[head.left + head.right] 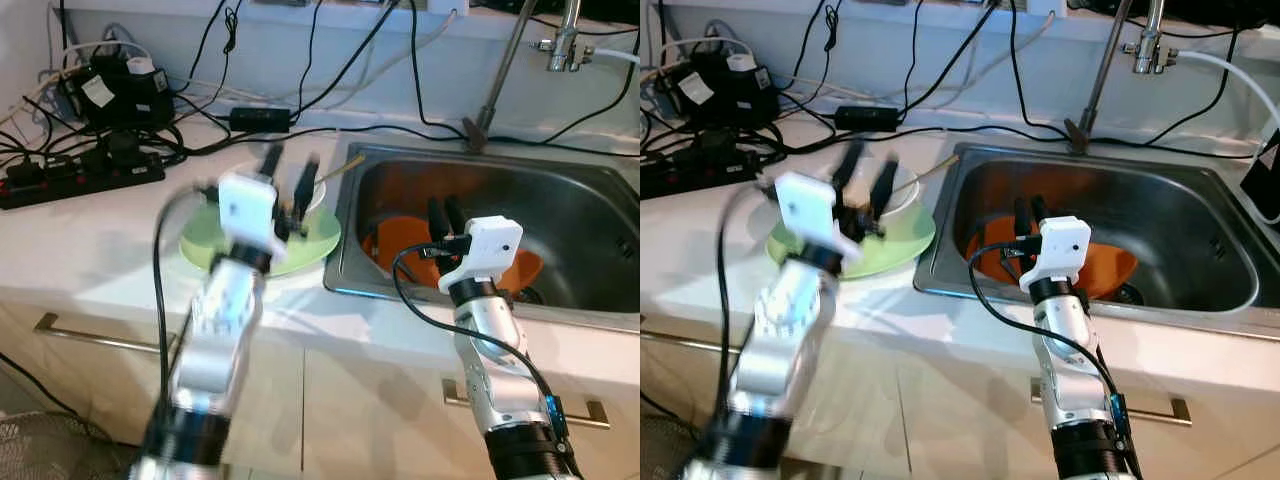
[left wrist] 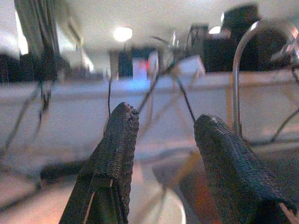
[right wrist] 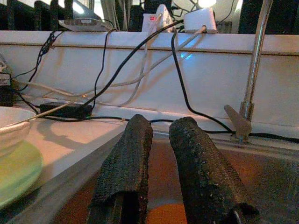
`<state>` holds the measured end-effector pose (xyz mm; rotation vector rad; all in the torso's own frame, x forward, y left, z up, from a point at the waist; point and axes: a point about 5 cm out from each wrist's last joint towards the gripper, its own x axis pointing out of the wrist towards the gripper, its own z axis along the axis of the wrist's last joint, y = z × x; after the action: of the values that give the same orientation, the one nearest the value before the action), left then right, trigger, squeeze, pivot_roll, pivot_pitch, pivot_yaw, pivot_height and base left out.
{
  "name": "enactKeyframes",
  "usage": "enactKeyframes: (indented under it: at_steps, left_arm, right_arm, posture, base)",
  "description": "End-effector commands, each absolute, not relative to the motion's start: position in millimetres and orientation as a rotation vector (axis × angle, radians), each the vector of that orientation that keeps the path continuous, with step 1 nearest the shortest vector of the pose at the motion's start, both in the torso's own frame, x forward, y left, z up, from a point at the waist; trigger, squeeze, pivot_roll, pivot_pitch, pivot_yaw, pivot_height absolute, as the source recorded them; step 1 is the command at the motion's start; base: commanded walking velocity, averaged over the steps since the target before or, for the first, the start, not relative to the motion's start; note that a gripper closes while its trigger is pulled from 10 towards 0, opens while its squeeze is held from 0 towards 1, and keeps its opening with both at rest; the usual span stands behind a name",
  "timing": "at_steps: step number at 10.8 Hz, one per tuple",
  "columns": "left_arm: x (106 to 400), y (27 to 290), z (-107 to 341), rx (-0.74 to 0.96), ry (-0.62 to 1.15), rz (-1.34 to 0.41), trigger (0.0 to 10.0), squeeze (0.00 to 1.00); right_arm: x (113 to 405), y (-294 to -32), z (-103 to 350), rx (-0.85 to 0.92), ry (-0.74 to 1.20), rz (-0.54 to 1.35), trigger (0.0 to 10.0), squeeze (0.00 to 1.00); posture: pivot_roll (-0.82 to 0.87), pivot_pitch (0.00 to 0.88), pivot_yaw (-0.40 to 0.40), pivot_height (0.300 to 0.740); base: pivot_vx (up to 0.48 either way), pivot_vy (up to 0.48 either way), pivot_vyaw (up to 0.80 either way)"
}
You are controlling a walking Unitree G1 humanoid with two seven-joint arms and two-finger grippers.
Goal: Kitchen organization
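Reaching over the green plate with its fingers spread and empty, the left gripper hovers above the white bowl that sits on that plate, close to the bench's edge with the sink; its picture is blurred, so how near the fingertips are to the bowl's rim cannot be told. A thin stick-like utensil leans out of the bowl toward the sink's far-left corner. The right gripper hangs over the left part of the sink basin, its two fingers close together with a narrow gap and nothing between them, just above an orange dish lying in the bottom. The faucet rises from the sink's back rim, and a power strip with a tangle of cables lies at the bench's far-left corner. The step in hand looks like the approach to the stacked bowl and plate (probably to carry them to the sink or clear them off the bench), with no grip taken yet. The next move would call for lowering the left fingers so one goes inside the bowl's rim and one outside, clear of the utensil, then closing firmly before lifting; the bowl may slide on the plate.
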<state>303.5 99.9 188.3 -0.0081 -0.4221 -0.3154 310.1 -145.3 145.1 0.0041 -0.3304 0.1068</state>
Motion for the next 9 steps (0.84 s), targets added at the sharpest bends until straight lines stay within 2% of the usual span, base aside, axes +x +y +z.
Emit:
enactKeyframes:
  at_steps: [1,6,9]
  left_arm:
    - [304,103,180,-0.034,-0.367,-0.303,10.0,0.0]
    - [299,108,158,-0.029,-0.241,-0.277,10.0,0.0]
    - [301,136,161,0.021,-0.251,-0.147,10.0,0.0]
  right_arm:
    - [313,-145,148,0.012,-0.341,0.107,10.0,0.0]
    - [314,-137,147,0.023,-0.339,0.134,10.0,0.0]
    - [315,-139,148,0.021,-0.34,0.131,10.0,0.0]
  posture:
    - [0.23,0.0,-0.001,0.725]
    - [0.24,0.0,0.0,0.725]
    - [0.25,0.0,-0.009,0.725]
  base:
    - [0.0,0.0,0.0]
    - [0.0,0.0,0.0]
    - [0.0,0.0,0.0]
